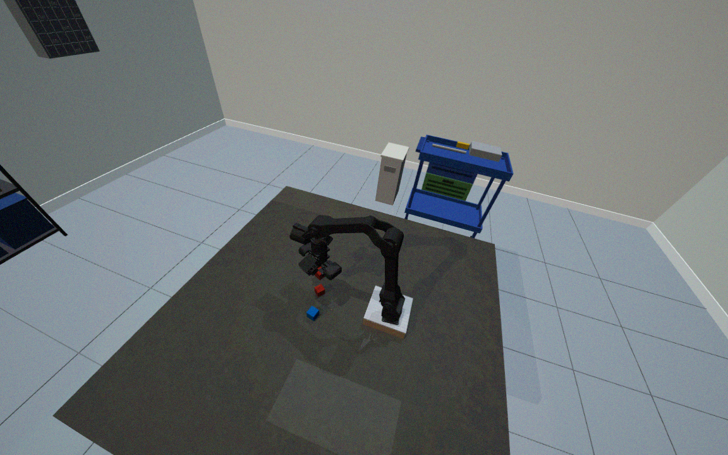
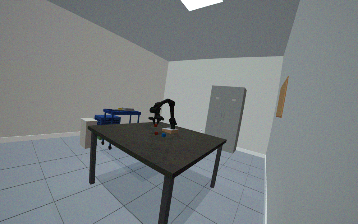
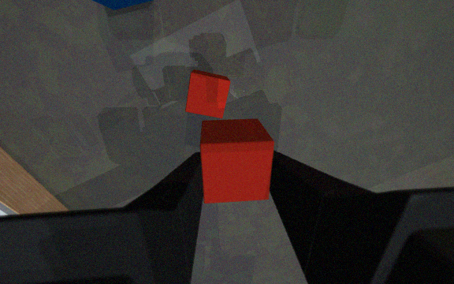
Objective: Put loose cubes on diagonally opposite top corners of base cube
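My gripper (image 1: 319, 271) (image 2: 155, 124) (image 3: 233, 158) is shut on a red cube (image 2: 155, 125) (image 3: 236, 173), which sits level between the fingertips, raised above the table. In the top view the arm partly hides this cube. A second red cube (image 1: 319, 290) (image 2: 156, 133) (image 3: 207, 95) lies flat on the table, a little beyond the held cube in the wrist view and turned slightly to it. The blue cube (image 1: 312, 313) (image 2: 163, 135) rests on the table near the second red cube, apart from it. Only an edge of the blue cube (image 3: 124, 3) shows at the top of the wrist view. Nothing sits on either table cube.
The dark table (image 1: 213, 362) (image 2: 147, 147) bears the arm's white-topped wooden mount (image 1: 375, 308) (image 2: 170, 130), whose wooden side (image 3: 10, 173) shows at the left of the wrist view. A blue cart (image 1: 448, 212) and a pale bin (image 1: 390, 175) stand beyond the table.
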Controlling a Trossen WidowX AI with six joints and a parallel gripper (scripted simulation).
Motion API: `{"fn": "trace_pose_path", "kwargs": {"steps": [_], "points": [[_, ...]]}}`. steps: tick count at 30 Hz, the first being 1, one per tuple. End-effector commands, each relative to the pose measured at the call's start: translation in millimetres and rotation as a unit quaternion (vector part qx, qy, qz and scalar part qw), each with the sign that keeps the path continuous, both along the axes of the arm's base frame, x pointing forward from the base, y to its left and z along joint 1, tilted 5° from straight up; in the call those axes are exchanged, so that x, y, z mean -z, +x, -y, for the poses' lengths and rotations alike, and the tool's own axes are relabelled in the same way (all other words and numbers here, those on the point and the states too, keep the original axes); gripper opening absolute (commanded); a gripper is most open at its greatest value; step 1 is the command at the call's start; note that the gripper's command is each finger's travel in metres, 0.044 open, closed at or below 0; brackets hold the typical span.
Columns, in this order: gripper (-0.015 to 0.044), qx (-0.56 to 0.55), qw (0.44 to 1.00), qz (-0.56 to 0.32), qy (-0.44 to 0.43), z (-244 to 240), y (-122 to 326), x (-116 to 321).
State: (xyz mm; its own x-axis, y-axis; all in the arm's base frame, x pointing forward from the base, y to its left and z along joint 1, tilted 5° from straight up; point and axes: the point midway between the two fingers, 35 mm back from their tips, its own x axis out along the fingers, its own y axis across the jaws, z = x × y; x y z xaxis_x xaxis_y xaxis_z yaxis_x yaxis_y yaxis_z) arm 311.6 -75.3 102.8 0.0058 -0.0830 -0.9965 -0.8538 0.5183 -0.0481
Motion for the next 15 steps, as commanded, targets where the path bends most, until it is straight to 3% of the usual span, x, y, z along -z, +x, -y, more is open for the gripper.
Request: {"fn": "trace_pose_path", "kwargs": {"steps": [1, 15], "points": [[0.0105, 0.022, 1.000, 0.000, 0.002, -10, 3, 4], [0.0105, 0.114, 0.993, 0.007, 0.004, -54, 12, 16]]}}
